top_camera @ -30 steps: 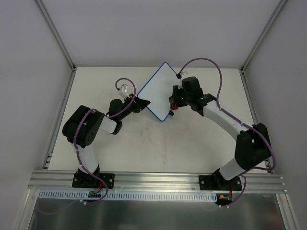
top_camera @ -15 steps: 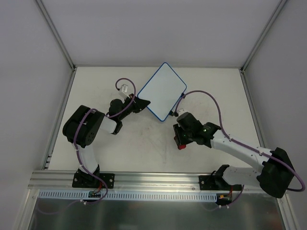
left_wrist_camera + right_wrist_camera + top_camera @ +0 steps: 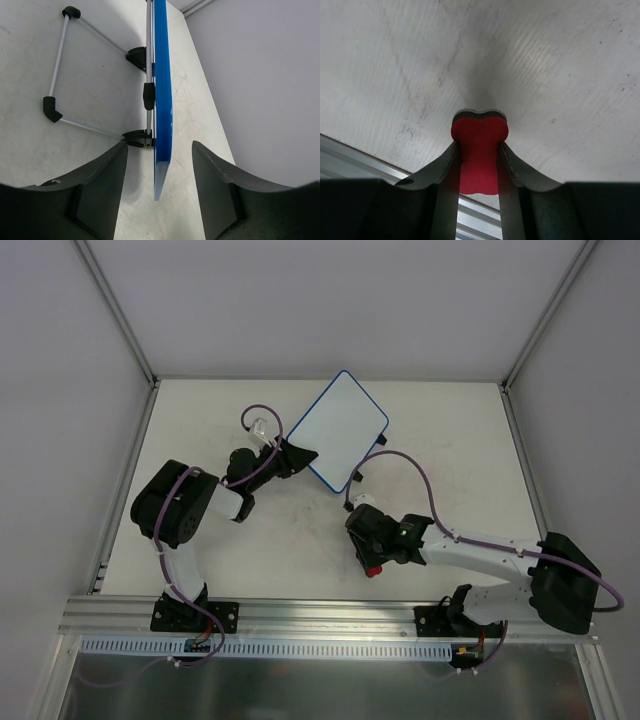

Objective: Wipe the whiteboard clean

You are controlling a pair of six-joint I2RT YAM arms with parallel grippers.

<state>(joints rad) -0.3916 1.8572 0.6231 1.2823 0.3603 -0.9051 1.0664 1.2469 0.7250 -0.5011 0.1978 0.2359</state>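
The whiteboard (image 3: pixel 342 426), white with a blue rim, stands tilted at the back middle of the table, and its face looks blank. In the left wrist view the whiteboard (image 3: pixel 162 95) is edge-on, a blue strip propped on a wire stand (image 3: pixel 59 65). My left gripper (image 3: pixel 301 457) is open around the board's lower left edge, and in its own view the left gripper (image 3: pixel 159 150) shows a gap on each side. My right gripper (image 3: pixel 371 558) is low over the table near the front, shut on a red eraser (image 3: pixel 375 571). Its own view shows the right gripper (image 3: pixel 479 150) pinching that eraser (image 3: pixel 480 132) just above the tabletop.
An aluminium rail (image 3: pixel 330 615) runs along the near edge, seen also as the rail (image 3: pixel 365 160) in the right wrist view. Grey walls close in the table on the left, back and right. A purple cable (image 3: pixel 400 465) loops from the right arm near the board's lower corner.
The right arm has swung from the board's right edge down toward the near rail, carrying the eraser. The left gripper has opened and let go of the board's edge.
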